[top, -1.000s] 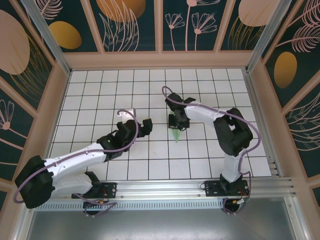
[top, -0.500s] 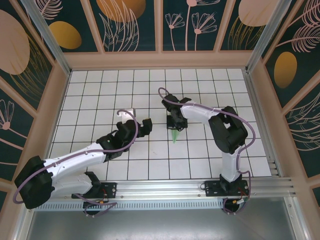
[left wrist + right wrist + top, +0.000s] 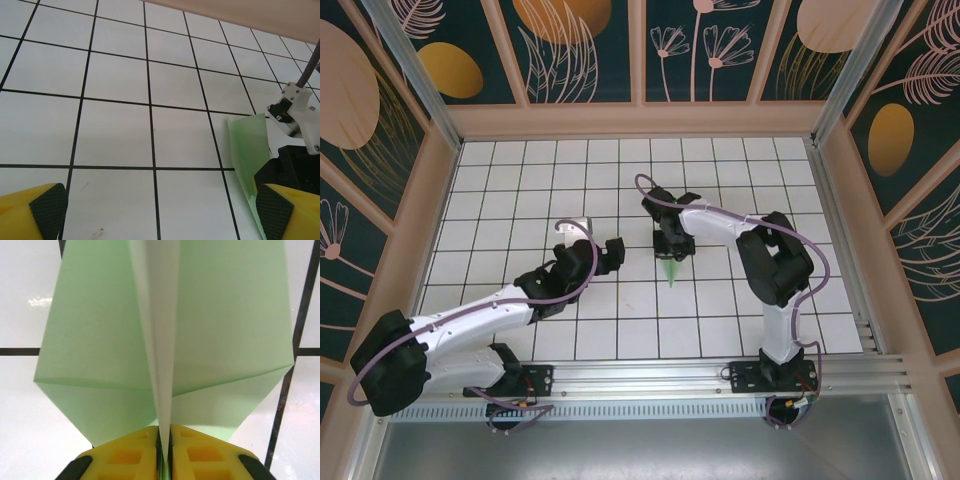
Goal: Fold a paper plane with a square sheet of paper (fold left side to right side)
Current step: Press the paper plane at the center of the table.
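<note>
Two fingers of the right gripper [image 3: 164,432] are pressed tight on the centre fold of the paper plane [image 3: 100,335], mid-tabletop [image 3: 520,180]. A sharp crease wants the pinch square on that fold, wings even. The left gripper [image 3: 160,207] hangs wide open and empty just beside. The plane's long axis runs far-to-near, and its tip seems to point toward the arm bases.

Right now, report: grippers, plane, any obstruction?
Right gripper shut on paper plane, pinching its centre fold. Left gripper open, empty, left of plane. No obstruction seen between them.

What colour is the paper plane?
The paper plane is pale mint green; clearest in right wrist view.
</note>
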Controlling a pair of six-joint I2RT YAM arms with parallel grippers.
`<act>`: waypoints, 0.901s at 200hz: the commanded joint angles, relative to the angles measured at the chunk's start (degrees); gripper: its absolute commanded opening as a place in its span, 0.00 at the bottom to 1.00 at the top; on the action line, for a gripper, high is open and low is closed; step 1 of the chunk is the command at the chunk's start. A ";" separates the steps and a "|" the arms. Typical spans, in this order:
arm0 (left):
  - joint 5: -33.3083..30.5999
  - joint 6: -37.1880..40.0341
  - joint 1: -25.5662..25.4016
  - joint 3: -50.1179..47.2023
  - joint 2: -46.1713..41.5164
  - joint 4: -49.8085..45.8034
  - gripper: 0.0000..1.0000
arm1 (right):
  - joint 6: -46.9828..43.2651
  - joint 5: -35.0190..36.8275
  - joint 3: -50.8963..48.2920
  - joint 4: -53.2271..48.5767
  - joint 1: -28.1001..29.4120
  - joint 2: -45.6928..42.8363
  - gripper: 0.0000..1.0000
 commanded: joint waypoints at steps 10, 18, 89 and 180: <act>-0.77 0.54 0.18 1.04 0.58 -0.95 0.99 | -1.52 1.85 2.66 -4.30 0.70 0.28 0.19; -0.89 0.55 0.23 1.08 0.58 -0.95 0.98 | -1.63 1.59 2.75 -4.52 0.69 0.22 0.20; -1.30 -0.23 0.20 1.56 -0.25 0.26 0.99 | -2.55 2.66 4.60 -7.57 0.75 -2.51 0.39; -1.38 -0.95 0.29 1.17 -1.17 0.20 0.98 | -3.43 0.15 2.94 -5.34 0.68 -1.27 0.26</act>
